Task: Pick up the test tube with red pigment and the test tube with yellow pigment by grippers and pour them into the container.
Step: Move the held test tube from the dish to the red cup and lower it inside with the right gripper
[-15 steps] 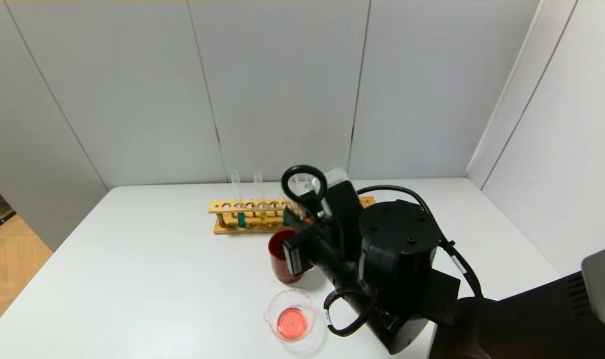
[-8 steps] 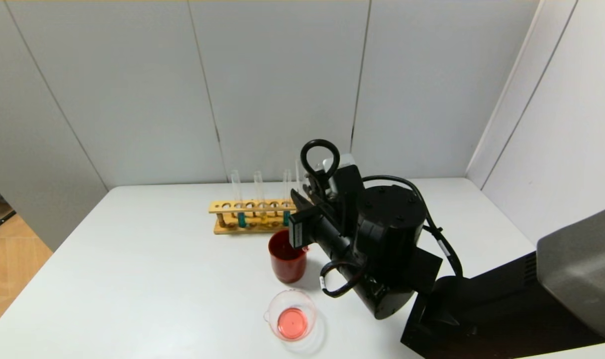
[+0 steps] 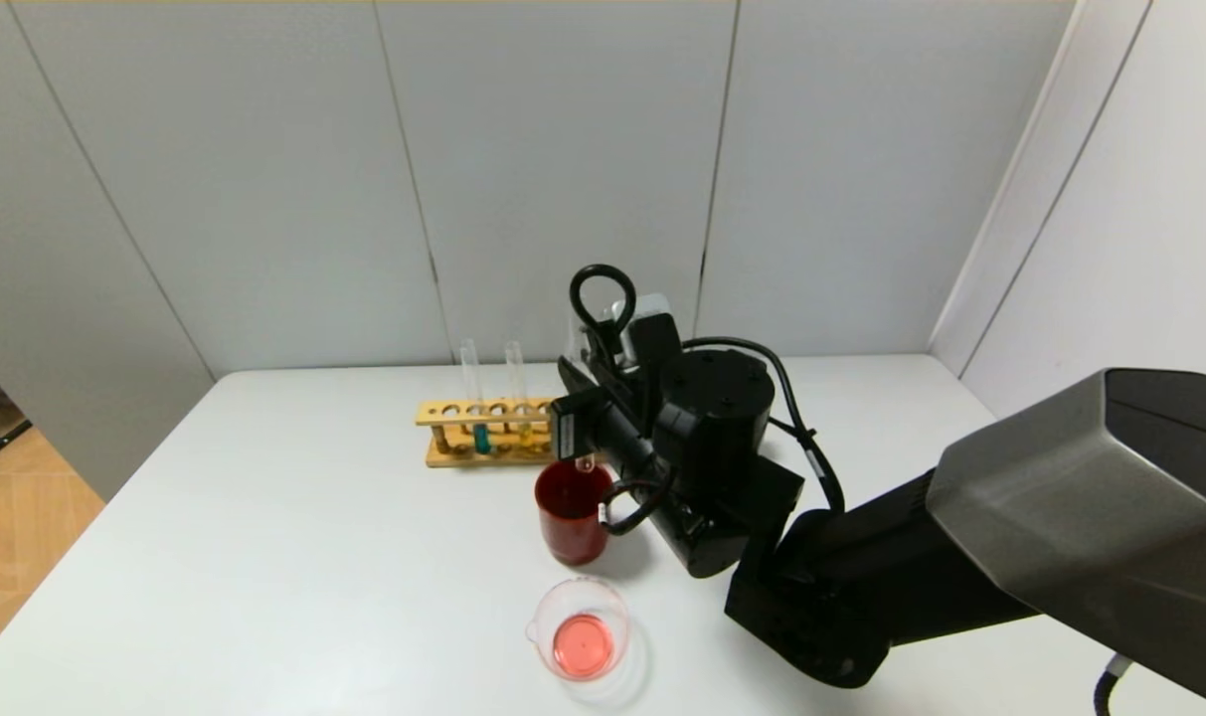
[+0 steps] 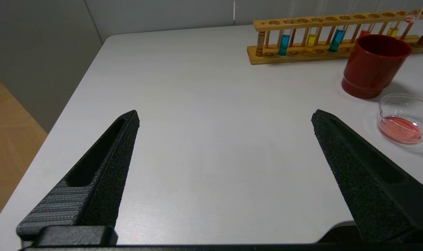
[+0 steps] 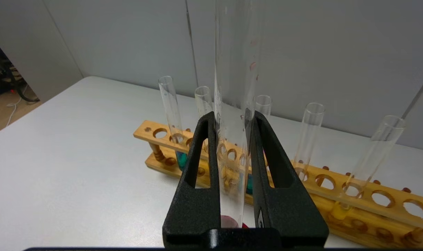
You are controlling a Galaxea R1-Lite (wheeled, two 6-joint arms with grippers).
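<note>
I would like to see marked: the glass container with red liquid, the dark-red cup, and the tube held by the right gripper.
container (image 3: 581, 628): head view, on the red liquid pool.
dark-red cup (image 4: 371, 71): left wrist view, on its outer wall.
held tube (image 5: 232, 104): right wrist view, on the glass above the fingers.

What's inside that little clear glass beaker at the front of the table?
The small clear glass beaker holds a shallow pool of pinkish-red liquid, nothing else. Its contents are fully visible from above; nothing covers it. The tall dark-red cup stands just behind it.
</note>
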